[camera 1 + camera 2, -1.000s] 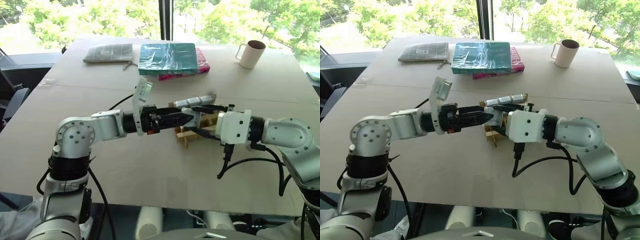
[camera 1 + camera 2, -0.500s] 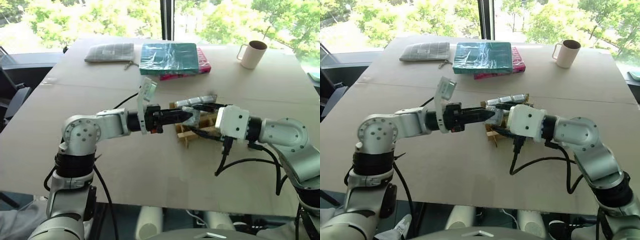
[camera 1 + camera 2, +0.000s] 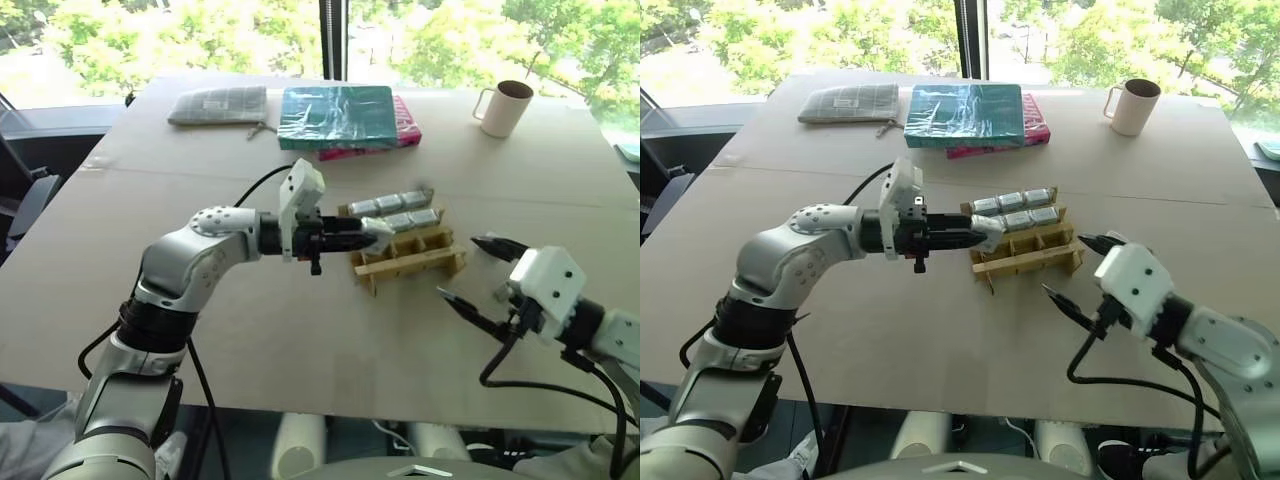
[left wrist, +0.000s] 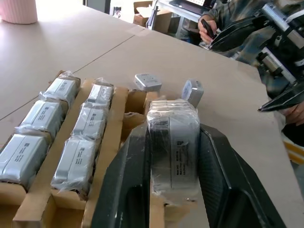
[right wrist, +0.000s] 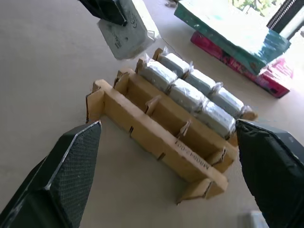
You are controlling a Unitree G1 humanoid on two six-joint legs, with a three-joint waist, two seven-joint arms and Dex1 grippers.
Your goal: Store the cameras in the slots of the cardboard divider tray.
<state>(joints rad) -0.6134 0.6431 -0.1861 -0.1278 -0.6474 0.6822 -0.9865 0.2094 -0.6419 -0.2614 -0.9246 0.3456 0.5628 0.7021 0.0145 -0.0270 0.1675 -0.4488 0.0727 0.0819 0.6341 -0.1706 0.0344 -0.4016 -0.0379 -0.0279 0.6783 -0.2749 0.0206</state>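
Observation:
The cardboard divider tray (image 3: 412, 264) sits mid-table. Several plastic-wrapped silver-grey cameras (image 3: 396, 206) fill its two back rows, and the front cells (image 5: 164, 113) stand bare. My left gripper (image 3: 374, 232) is shut on another wrapped camera (image 4: 173, 147), hanging just above the tray's left end, with a black finger (image 4: 127, 183) on each side of it. My right gripper (image 3: 457, 267) is open with nothing in it, low over the table to the right of the tray and nearer the front edge. Two small silver-grey boxes (image 4: 147, 81) lie on the table past the tray.
At the back of the table, a teal book (image 3: 335, 113) lies on a pink one (image 3: 406, 130). A grey checked pouch (image 3: 218, 104) lies to their left and a beige mug (image 3: 503, 107) stands to their right. A person holding a phone (image 4: 209, 29) stands beyond the right gripper.
The two grippers met over the tray. The left one shut on the camera and rolled. The right one opened, let go and drew back right and toward the front edge.

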